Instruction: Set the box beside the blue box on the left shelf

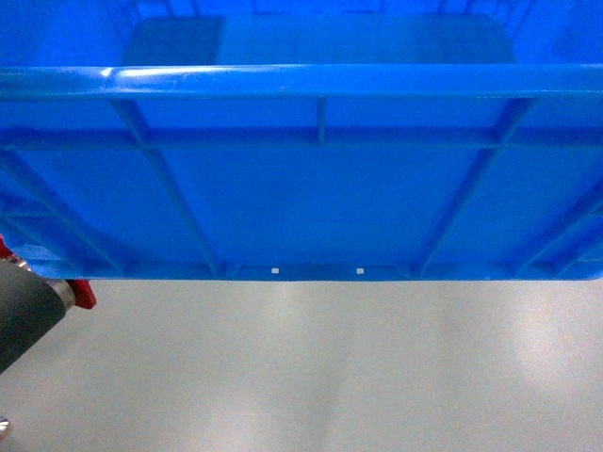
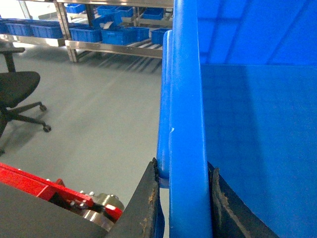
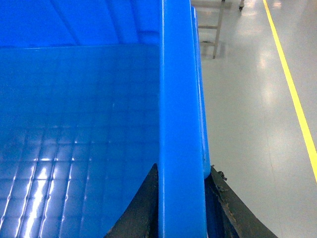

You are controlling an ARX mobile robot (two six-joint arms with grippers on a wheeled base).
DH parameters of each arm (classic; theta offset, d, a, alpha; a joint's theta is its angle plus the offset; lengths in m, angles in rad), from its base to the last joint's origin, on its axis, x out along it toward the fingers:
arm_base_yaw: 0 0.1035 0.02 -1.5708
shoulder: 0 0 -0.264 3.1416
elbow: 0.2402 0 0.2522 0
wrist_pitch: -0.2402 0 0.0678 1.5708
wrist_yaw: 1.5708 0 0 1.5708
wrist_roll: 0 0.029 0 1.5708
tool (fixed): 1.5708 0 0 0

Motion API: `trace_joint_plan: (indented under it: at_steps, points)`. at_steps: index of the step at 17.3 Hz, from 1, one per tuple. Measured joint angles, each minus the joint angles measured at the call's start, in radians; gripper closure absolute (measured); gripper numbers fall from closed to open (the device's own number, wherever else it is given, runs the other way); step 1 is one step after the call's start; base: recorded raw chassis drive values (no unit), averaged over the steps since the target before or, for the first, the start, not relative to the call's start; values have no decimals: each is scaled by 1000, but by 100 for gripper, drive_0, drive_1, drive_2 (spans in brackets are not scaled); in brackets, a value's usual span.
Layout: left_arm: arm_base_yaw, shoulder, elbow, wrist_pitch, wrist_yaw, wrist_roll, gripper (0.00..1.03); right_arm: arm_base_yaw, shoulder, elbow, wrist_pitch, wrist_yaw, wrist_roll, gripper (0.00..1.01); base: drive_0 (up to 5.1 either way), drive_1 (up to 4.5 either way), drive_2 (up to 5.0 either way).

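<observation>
— Any writing on the crate [image 1: 311, 188]?
— None I can read. One crate, up off the floor [image 1: 311, 377], its long side running across the head view.
— The tools?
— Two. The left tool [image 2: 184, 198] pinches the left rim, the right tool [image 3: 182, 198] the right rim. A rack [image 2: 114, 42] of blue bins [image 2: 121, 34] stands far off.

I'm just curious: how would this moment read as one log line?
left gripper: shut on crate rim | right gripper: same | crate: held above floor
</observation>
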Motion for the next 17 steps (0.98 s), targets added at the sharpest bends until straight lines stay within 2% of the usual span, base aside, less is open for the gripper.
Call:
trace_joint_plan:
  at_steps: [16, 17]
  points:
    - [-3, 0, 0, -2, 1, 1, 86, 0, 0, 0, -3, 0, 0, 83, -146, -146, -146]
    - [-3, -4, 0, -6, -2, 1, 86, 0, -4, 0, -4, 0, 0, 83, -1, 433, -434]
